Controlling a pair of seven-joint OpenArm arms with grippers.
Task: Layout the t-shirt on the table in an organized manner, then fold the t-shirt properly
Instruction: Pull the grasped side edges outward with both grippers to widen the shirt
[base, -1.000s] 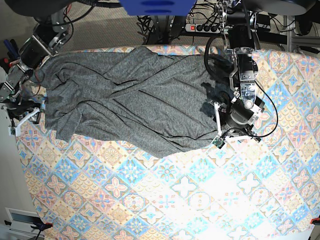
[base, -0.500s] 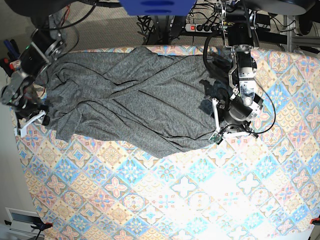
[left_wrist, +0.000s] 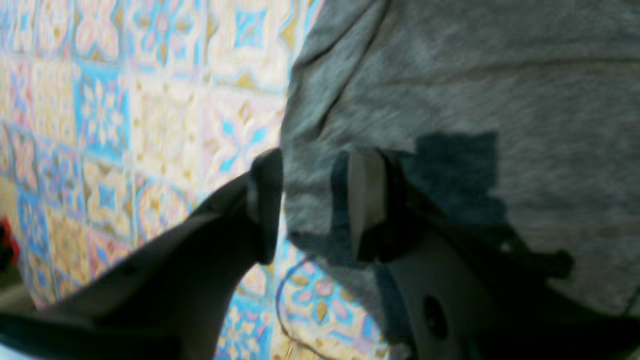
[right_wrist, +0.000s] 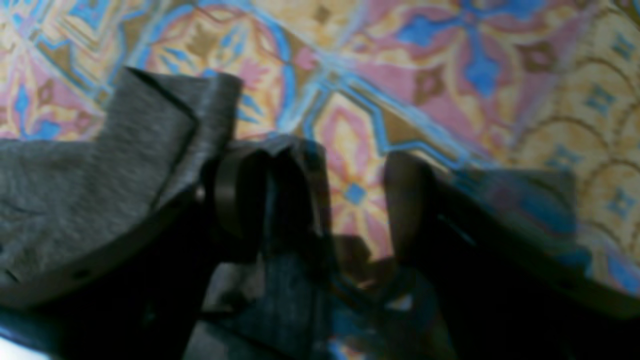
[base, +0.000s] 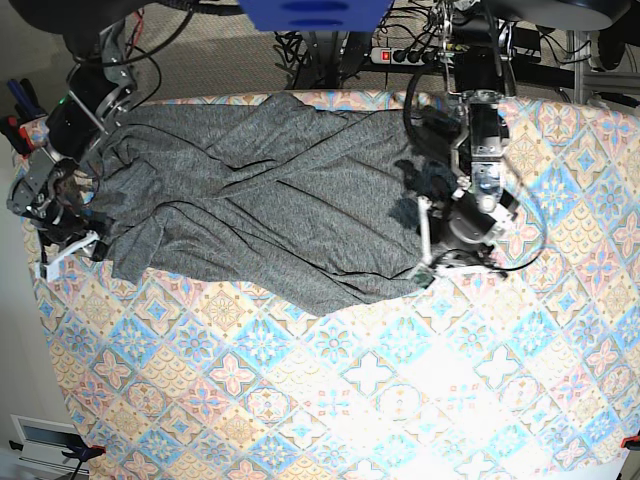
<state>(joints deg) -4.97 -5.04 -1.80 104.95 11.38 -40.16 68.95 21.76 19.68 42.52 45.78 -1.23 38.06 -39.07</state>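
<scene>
The t-shirt (base: 265, 195) lies rumpled across the table's (base: 420, 390) upper half. Both grippers, left (left_wrist: 312, 205) and right (right_wrist: 320, 200), gape at its edges, holding nothing; closing may pinch tablecloth too.

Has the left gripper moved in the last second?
Yes. The left gripper crept in over the t-shirt edge, judged against the table tiles.
</scene>
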